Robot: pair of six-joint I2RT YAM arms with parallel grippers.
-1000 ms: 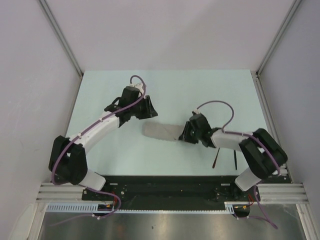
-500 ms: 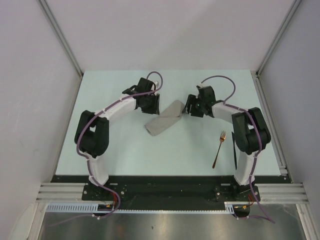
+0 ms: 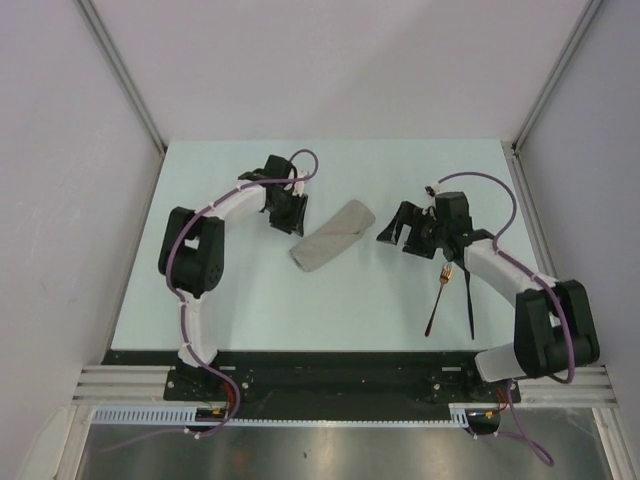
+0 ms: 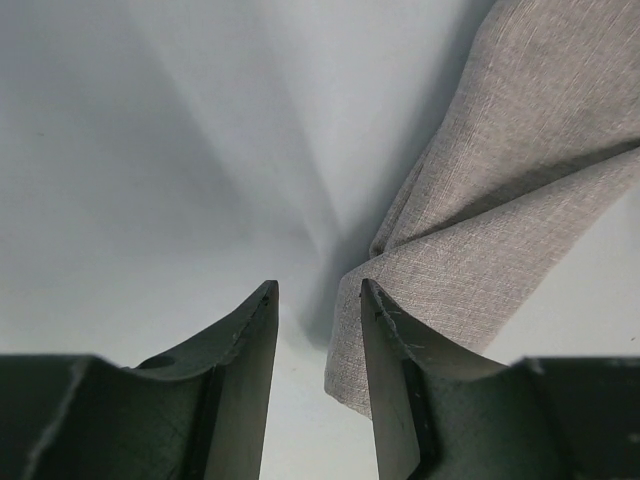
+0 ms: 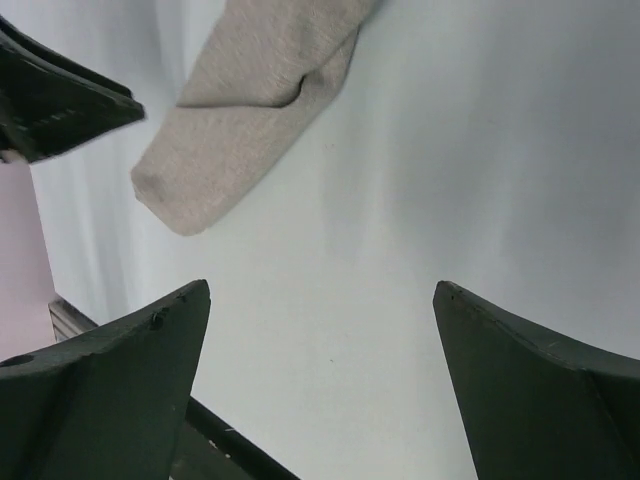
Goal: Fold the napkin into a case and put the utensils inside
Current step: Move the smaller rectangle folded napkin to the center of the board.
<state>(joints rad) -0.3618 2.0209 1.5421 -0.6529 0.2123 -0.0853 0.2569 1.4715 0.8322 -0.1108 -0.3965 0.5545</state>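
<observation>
The napkin (image 3: pixel 332 236) lies flat as a narrow grey-beige oblong case, slanting from lower left to upper right at mid table. My left gripper (image 3: pixel 292 220) sits at its left side, open with a modest gap. In the left wrist view the napkin (image 4: pixel 500 190) has its corner beside my right finger (image 4: pixel 395 380), with bare table between the jaws of the left gripper (image 4: pixel 318 292). My right gripper (image 3: pixel 392 238) stands wide open just right of the napkin, empty. The right wrist view shows the napkin (image 5: pixel 250 110) ahead of the right gripper (image 5: pixel 322 290). The copper fork (image 3: pixel 438 298) and the thin black piece (image 3: pixel 468 302) lie side by side near the right arm.
The pale table (image 3: pixel 250 290) is bounded by white walls left, back and right, with metal rails at the corners. A black rail (image 3: pixel 330 360) runs along the near edge between the arm bases. The left gripper's tip (image 5: pixel 60 100) shows at the upper left of the right wrist view.
My right gripper opened wide, let go of the napkin's far end and drew back to the right. The napkin settled flat on a slant. My left gripper shifted slightly left.
</observation>
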